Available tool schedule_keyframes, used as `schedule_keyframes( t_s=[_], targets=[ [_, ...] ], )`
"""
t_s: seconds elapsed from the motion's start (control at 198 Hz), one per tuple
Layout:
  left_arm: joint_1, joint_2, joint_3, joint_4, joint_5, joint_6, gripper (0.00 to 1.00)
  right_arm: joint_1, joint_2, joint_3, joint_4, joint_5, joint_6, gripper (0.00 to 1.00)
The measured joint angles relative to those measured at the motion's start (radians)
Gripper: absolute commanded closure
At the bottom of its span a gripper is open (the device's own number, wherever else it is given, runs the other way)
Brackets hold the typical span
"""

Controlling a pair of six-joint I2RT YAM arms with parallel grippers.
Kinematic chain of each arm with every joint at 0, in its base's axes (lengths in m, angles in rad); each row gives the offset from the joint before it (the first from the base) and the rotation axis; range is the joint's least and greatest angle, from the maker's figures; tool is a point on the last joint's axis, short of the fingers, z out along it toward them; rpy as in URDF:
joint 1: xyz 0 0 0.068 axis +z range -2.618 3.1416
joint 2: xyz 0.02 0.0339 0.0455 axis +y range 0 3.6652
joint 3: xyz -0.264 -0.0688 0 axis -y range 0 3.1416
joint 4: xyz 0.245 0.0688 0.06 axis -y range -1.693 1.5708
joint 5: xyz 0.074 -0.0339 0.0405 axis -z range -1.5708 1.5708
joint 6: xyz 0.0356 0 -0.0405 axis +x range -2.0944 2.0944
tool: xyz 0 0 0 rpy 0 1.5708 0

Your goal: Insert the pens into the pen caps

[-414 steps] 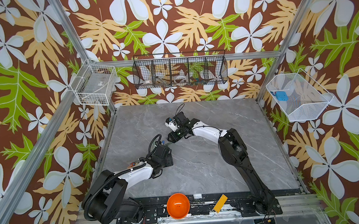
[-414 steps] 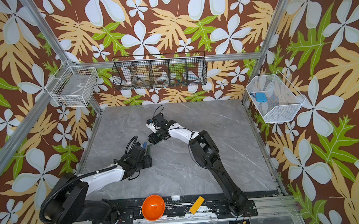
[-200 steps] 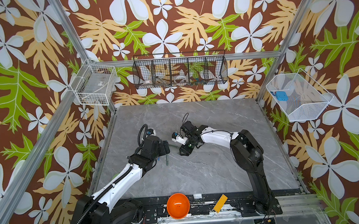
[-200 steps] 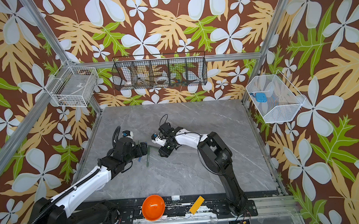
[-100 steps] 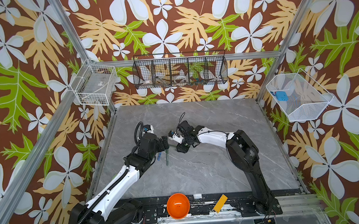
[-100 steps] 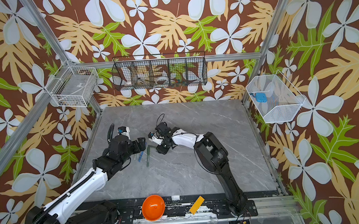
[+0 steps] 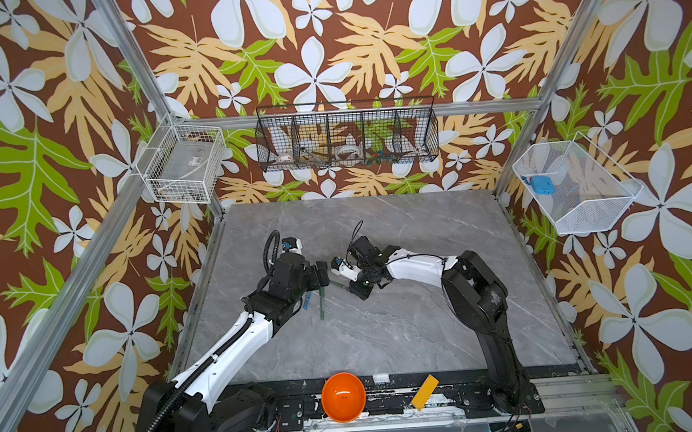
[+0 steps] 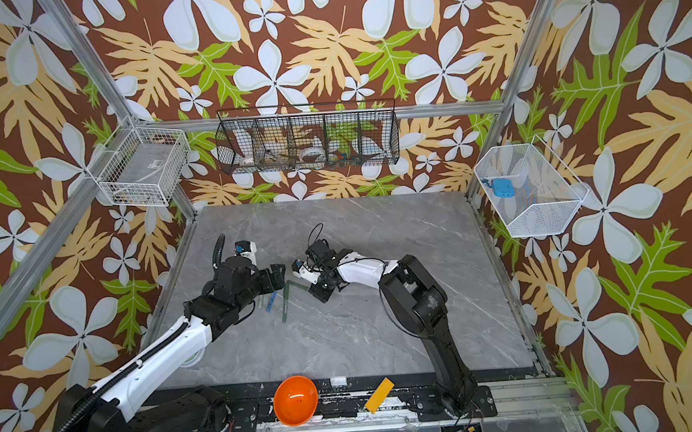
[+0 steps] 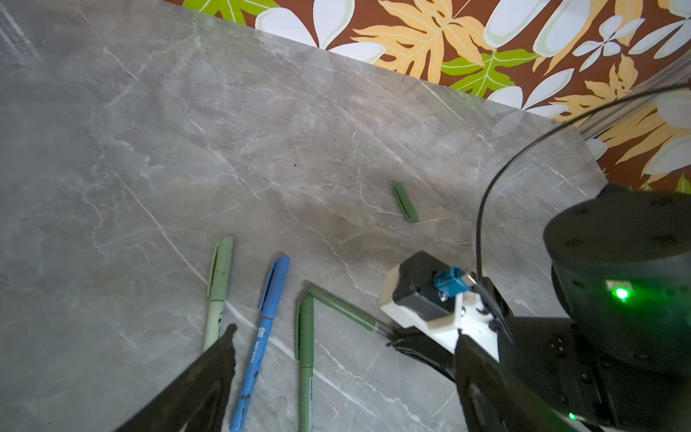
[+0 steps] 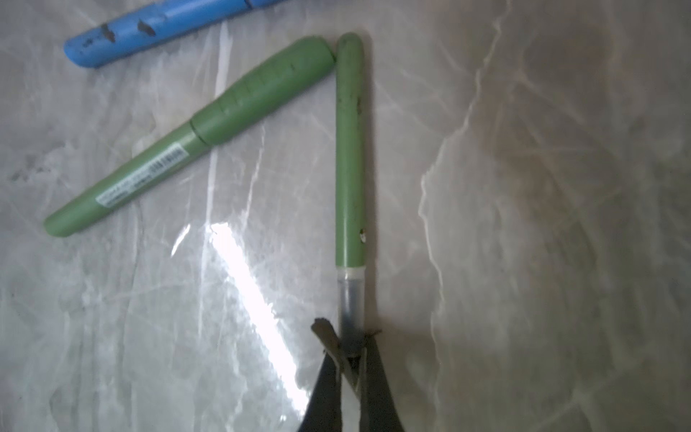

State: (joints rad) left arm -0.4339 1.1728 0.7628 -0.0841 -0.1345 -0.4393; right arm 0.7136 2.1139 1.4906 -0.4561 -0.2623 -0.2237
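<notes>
Grey marble desk (image 9: 261, 149) is carrying four pens left of its middle. The right end effector (image 10: 347, 338) is pinching shut on the clear tip end of an uncapped dark green pen (image 10: 349, 149), whose back end is touching the cap of a capped dark green pen (image 10: 187, 138). The left end effector (image 9: 346, 331) is hovering with jaws spread wide, holding nothing, over a blue pen (image 9: 261, 336) and a pale green pen (image 9: 218, 284), both capped. A loose dark green cap (image 9: 405, 204) is lying apart from them.
</notes>
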Motion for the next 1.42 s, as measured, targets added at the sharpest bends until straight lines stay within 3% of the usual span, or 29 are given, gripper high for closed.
schedule_keyframes(
  t_s=[0.187,0.232,0.293,0.334,0.581,0.682,0.753,0.869,1.016,1.147,1.415],
  targets=[
    [0.0,0.142,0.066,0.026,0.074,0.047,0.13,-0.039,-0.133,-0.177,-0.011,0.01,0.026,0.96],
    [0.0,0.185,0.082,0.032,0.108,0.055,0.16,-0.052,-0.156,-0.22,-0.004,0.004,0.037,0.92],
    [-0.01,0.242,0.105,0.039,0.143,0.082,0.18,-0.07,-0.182,-0.262,0.011,0.004,0.045,0.74],
    [-0.026,0.282,0.126,0.039,0.154,0.101,0.21,-0.081,-0.195,-0.283,0.018,0.006,0.057,0.68],
    [-0.067,0.486,0.278,0.043,0.225,0.198,0.49,-0.118,-0.37,-0.363,0.053,0.028,0.09,0.49],
    [-0.068,0.545,0.335,0.046,0.272,0.238,0.65,-0.125,-0.465,-0.42,0.103,0.029,0.146,0.54],
    [-0.068,0.593,0.373,0.048,0.306,0.263,0.76,-0.13,-0.523,-0.476,0.136,0.026,0.227,0.7],
    [-0.07,0.667,0.41,0.059,0.384,0.288,1.0,-0.108,-0.589,-0.594,0.23,-0.008,0.411,0.83],
    [-0.071,0.733,0.438,0.058,0.434,0.31,1.0,-0.01,-0.617,-0.684,0.32,-0.003,0.597,0.9],
    [-0.071,0.764,0.439,0.055,0.45,0.317,1.0,0.013,-0.592,-0.728,0.412,0.017,0.721,0.91],
    [-0.072,0.801,0.422,0.042,0.45,0.329,1.0,0.015,-0.47,-0.714,0.494,0.051,0.807,0.9]
  ],
)
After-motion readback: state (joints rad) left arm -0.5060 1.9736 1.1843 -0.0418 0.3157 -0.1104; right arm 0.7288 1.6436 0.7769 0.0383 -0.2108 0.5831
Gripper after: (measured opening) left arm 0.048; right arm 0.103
